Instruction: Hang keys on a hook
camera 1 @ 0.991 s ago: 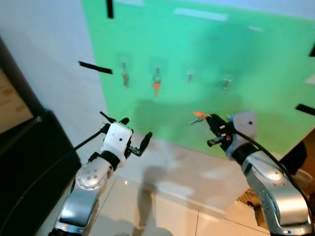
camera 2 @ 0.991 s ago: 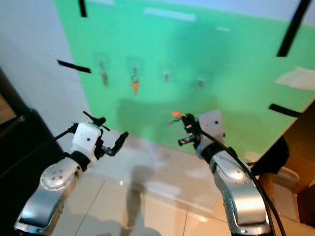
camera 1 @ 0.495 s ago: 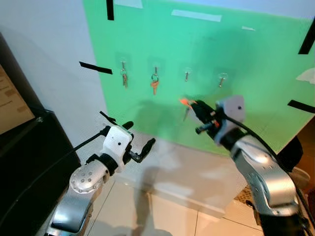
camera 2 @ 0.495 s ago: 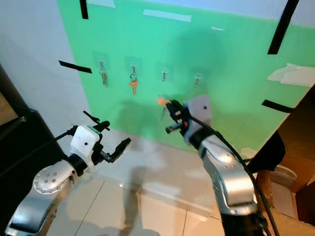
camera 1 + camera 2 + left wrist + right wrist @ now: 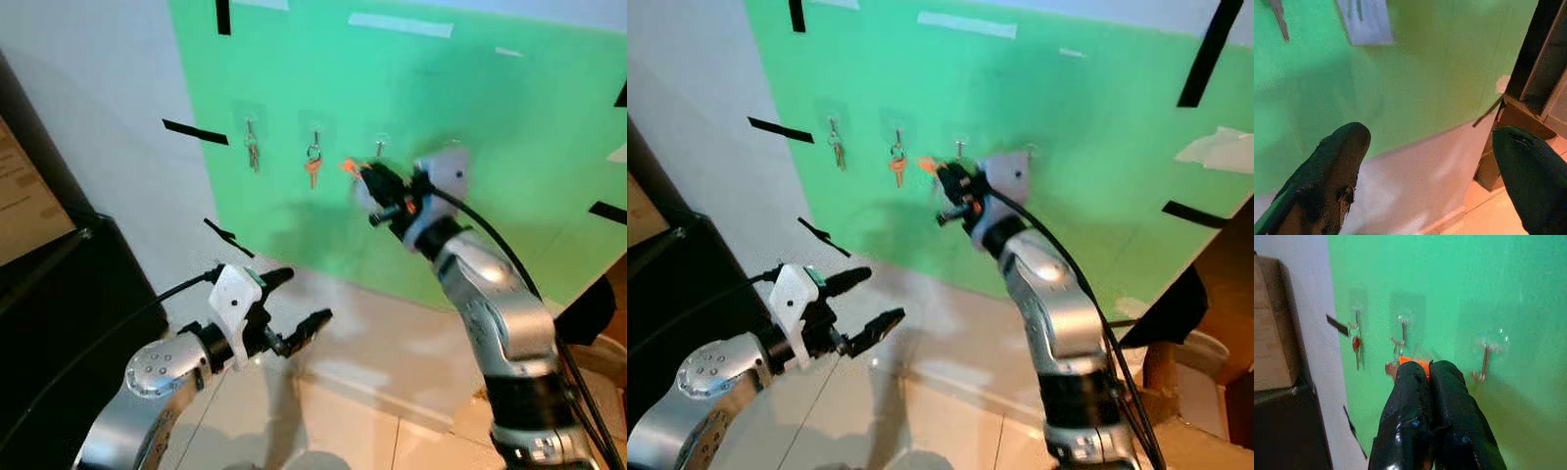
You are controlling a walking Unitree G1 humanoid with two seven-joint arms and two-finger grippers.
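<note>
The right gripper (image 5: 361, 176), pinching the orange key (image 5: 348, 166), sits at seven o'clock from the empty hook (image 5: 380, 147), poised to hang it; the left gripper (image 5: 299, 304) is spread idle.

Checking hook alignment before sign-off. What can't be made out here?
- Held key: an orange tip shows past the right tool; in the right wrist view the fingers cover the rest.
- Fourth hook: partly hidden behind the right wrist in the eye views.

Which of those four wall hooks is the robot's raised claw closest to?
The third hook from the left, bare, just above the right gripper; the two leftward already carry keys.
</note>
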